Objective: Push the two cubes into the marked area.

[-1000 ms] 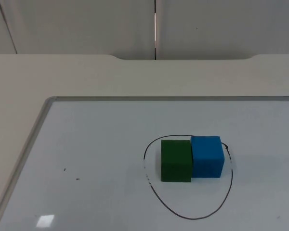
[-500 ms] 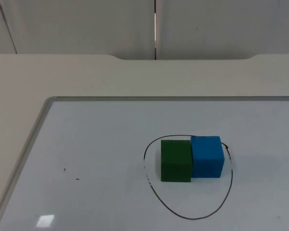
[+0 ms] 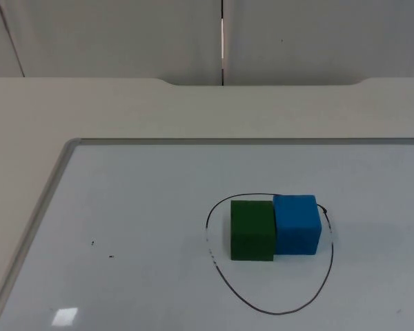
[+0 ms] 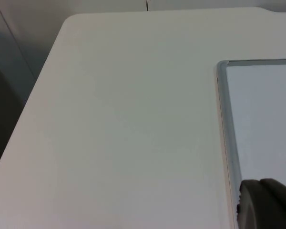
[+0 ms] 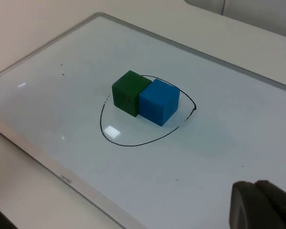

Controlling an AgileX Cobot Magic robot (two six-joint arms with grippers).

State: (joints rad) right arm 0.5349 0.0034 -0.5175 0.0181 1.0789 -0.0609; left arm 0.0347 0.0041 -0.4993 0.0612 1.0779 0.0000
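Neither cube has moved since the earlier frames: we see both cubes in the same spots on the whiteboard (image 3: 124, 227). From the top, the green cube (image 3: 252, 229) and the blue cube (image 3: 297, 224) sit side by side, faces touching, green to the left. Both lie within the hand-drawn black loop (image 3: 276, 312), crowded into its far part, and the blue cube's far right corner reaches the line or just over it; we cannot tell which. The near part of the loop is bare board.

Our right wrist view shows the same pair, green (image 5: 130, 92) against blue (image 5: 158, 101), inside the loop (image 5: 128, 143), with one black fingertip (image 5: 262, 205) of the right gripper held well away from them and touching nothing we can see. Our left wrist view shows a fingertip (image 4: 264, 204) of the left gripper by the board's metal frame (image 4: 225, 124), over the table (image 4: 124, 119). Both grippers are shut.
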